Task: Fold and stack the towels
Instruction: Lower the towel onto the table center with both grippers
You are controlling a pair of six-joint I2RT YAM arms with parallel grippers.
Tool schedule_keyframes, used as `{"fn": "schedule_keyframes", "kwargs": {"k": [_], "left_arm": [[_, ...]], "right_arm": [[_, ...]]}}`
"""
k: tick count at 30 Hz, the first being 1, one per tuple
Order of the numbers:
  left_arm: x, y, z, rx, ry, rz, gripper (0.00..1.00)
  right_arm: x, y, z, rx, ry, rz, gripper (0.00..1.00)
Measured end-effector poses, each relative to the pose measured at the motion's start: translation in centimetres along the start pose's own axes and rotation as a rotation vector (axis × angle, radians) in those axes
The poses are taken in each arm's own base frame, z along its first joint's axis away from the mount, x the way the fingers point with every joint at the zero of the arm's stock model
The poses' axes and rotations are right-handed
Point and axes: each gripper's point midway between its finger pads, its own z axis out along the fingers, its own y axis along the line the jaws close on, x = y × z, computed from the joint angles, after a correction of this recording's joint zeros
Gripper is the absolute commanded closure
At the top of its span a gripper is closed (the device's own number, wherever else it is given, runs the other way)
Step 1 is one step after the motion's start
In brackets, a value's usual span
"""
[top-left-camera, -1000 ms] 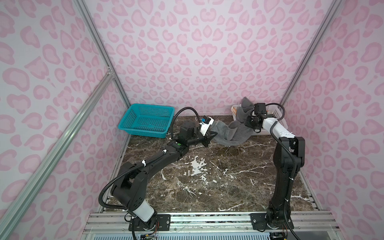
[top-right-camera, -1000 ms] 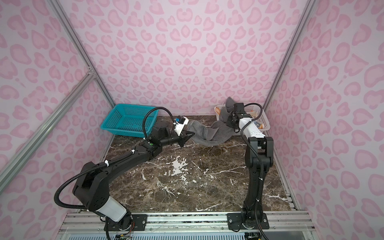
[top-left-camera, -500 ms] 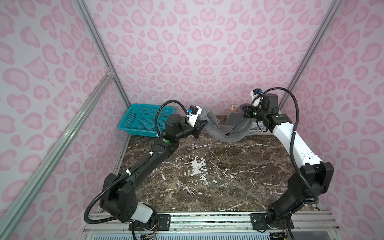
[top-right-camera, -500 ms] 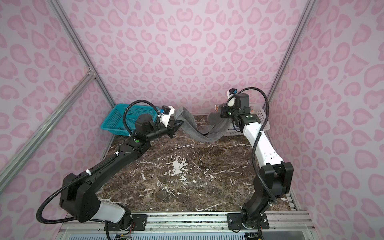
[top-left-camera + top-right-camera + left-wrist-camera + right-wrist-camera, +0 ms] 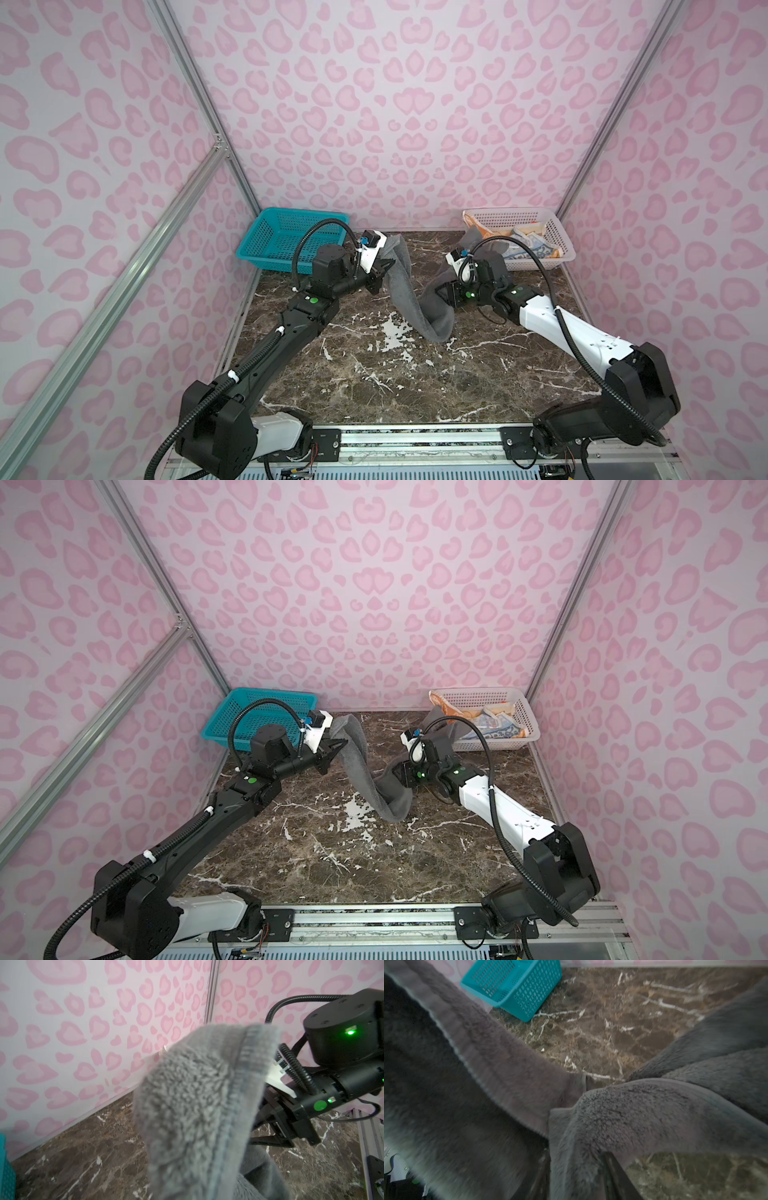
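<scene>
1. Grey towel (image 5: 419, 309) sags between the arms, toward 12 o'clock of the worktop (image 5: 374, 386).
2. The left fingers (image 5: 380, 272) pinch its hemmed corner; whether the right fingers (image 5: 612, 1167) grip it, I cannot tell.
3. Thick, soft and floppy: best held by its hemmed corners.

Grey towel (image 5: 415, 307): drawn farther from white basket (image 5: 557, 232), now sagging in a deep loop to the table (image 5: 374, 374). Right gripper (image 5: 446, 293): higher, nearer centre, jaws parted around the cloth.

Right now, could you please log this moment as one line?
left gripper: shut on towel; right gripper: grip unclear; towel: sags to table
</scene>
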Motion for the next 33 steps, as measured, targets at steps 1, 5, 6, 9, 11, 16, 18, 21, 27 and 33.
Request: {"fn": "schedule_keyframes", "kwargs": {"k": [1,5,6,9,11,16,18,21,27,33], "left_arm": [[0.5,0.0,0.0,-0.001,0.014,-0.004,0.97],[1.3,0.1,-0.7,-0.015,0.046,0.0,0.96],[1.4,0.3,-1.0,-0.023,0.051,0.003,0.96],[2.0,0.4,-1.5,-0.042,0.07,0.007,0.96],[2.6,0.4,-1.9,-0.046,0.082,0.005,0.96],[3.9,0.8,-2.4,-0.066,0.114,0.002,0.96],[4.4,0.8,-2.4,-0.068,0.13,-0.005,0.96],[4.7,0.9,-2.5,-0.069,0.142,-0.011,0.96],[5.1,1.0,-2.4,-0.07,0.154,-0.017,0.96],[5.3,1.1,-2.4,-0.071,0.159,-0.02,0.96]], "right_arm": [[0.2,0.4,-0.2,-0.007,-0.002,-0.007,0.41],[-1.0,1.9,-1.5,-0.029,-0.048,-0.081,0.3],[-1.4,1.8,-1.7,-0.019,-0.059,-0.097,0.29],[-2.4,1.4,-1.8,0.013,-0.087,-0.133,0.27],[-2.6,1.1,-1.1,0.012,-0.092,-0.162,0.25],[-1.4,1.8,2.5,-0.072,-0.053,-0.244,0.21],[-1.3,2.7,4.0,-0.124,-0.056,-0.277,0.21],[-1.9,4.1,5.9,-0.199,-0.079,-0.314,0.23],[-3.0,7.6,8.7,-0.312,-0.132,-0.382,0.26],[-4.2,8.4,10.4,-0.372,-0.172,-0.344,0.37]]}}
